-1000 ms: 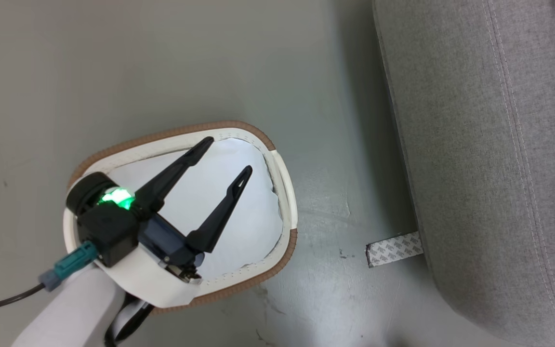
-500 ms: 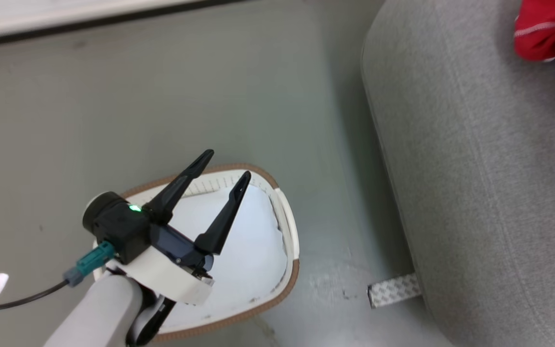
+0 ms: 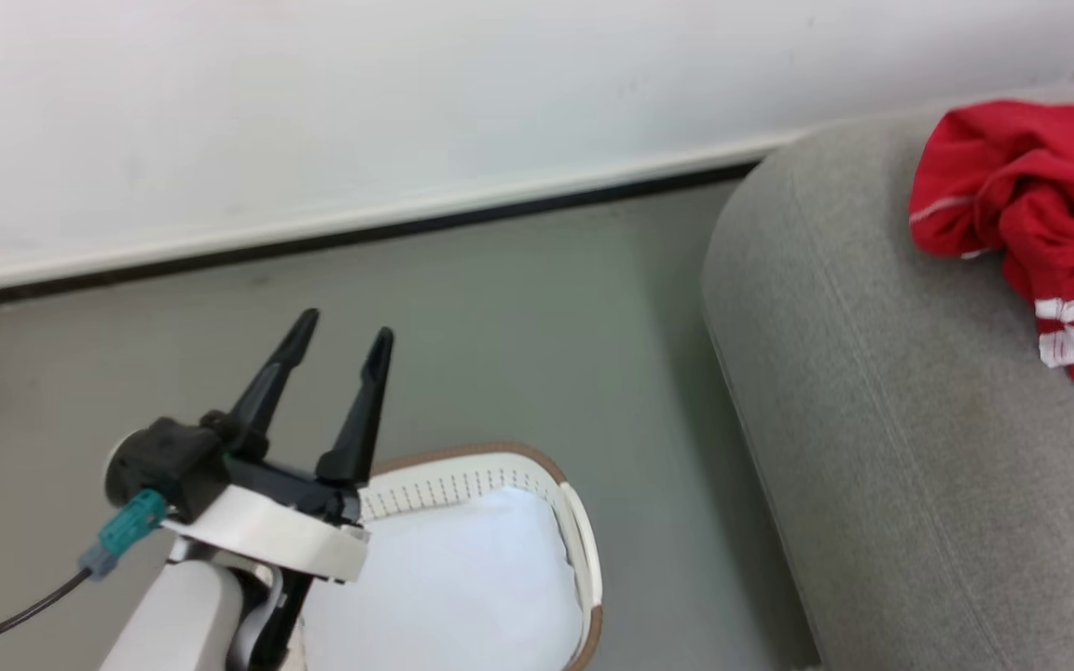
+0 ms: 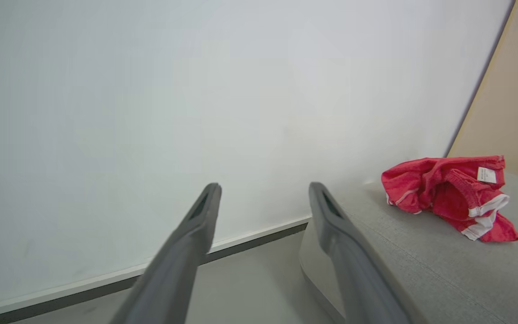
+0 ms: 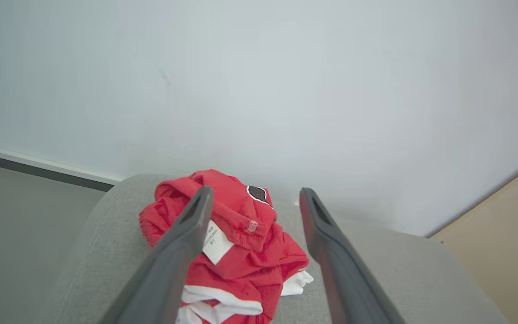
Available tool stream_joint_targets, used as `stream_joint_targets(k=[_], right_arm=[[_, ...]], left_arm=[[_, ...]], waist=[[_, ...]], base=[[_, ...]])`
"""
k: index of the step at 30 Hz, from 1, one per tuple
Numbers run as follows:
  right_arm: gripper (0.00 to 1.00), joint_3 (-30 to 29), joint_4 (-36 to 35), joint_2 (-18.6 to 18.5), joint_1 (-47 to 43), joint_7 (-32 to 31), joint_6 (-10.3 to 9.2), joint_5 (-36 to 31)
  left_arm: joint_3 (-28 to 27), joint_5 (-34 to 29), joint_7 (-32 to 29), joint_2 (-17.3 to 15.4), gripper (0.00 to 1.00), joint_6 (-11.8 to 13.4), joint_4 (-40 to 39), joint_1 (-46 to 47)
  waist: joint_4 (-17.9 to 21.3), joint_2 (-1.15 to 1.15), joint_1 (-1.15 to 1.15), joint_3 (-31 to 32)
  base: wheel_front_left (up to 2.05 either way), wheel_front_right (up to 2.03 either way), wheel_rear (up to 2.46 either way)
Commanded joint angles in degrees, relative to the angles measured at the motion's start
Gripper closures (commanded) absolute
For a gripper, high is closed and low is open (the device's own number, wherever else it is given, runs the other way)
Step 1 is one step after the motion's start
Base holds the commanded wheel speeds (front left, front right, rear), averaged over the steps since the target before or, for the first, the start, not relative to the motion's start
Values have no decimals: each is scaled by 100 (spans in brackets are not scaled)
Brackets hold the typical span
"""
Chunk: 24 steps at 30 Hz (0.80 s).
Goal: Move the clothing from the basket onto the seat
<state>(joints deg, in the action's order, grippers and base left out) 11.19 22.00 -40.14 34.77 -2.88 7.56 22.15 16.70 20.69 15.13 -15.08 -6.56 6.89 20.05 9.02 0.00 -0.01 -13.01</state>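
A crumpled bright red soft garment (image 3: 1012,196) with white bands lies on the round-edged light grey fabric seat (image 3: 873,419), well apart from the cream perforated brown-rimmed plastic basket (image 3: 462,485) on open smooth floor (image 3: 518,317). The left fingers (image 3: 268,373) stand spread by the basket's rim. The right fingers (image 5: 182,238) stand spread short of the garment, pinching nothing.

Before you: the grey floor (image 3: 500,308) carries the brown-rimmed laundry basket (image 3: 462,486) and, to its right and apart from it, the light grey seat (image 3: 873,447). On the seat's far end, near the wall, lies the crumpled red clothing (image 3: 1003,186).
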Motion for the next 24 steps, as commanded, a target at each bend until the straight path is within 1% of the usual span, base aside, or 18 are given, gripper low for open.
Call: stream_joint_targets(k=[1,4,6,9,13,16,18,20,24], right_arm=[[0,-9,-61,48,-121,56,-15,74],[0,-35,-327,238,-277,216,-15,51],[0,-107,-515,439,-422,306,-15,-52],[0,-273,-756,829,-780,383,-15,-225],[0,-575,-1220,1445,-1499,632,-15,-467],[0,-691,-1535,1961,-2068,859,-15,-689],[0,-755,-1677,2298,-2381,1055,-15,-805],[0,-778,-1751,2598,-2646,1273,-15,-923],[0,-662,-1654,3003,-3026,1582,-15,-1092]], left_arm=[[-86,-107,3,24,0,7,14,-111],[-409,-202,3,125,0,59,54,-252],[-622,-280,3,203,0,83,100,-346],[-906,-347,2,338,0,102,174,-497],[-1147,-520,3,482,0,69,263,-713],[-1288,-560,2,564,0,24,345,-869],[-1319,-381,2,656,0,-24,478,-993],[-1413,-387,3,614,0,-35,509,-1027],[-1610,-534,3,722,0,-65,481,-1255]], waist=[[-146,0,1,345],[-230,0,1,552],[-291,0,1,675],[-396,0,1,844],[-534,0,1,1014],[-602,0,1,1071],[-636,0,1,1099],[-657,0,1,1112],[-658,0,1,1144]], base=[[0,0,0],[0,0,0],[0,0,0],[0,0,0],[0,0,0],[0,0,0],[0,0,0],[0,0,0],[0,0,0]])
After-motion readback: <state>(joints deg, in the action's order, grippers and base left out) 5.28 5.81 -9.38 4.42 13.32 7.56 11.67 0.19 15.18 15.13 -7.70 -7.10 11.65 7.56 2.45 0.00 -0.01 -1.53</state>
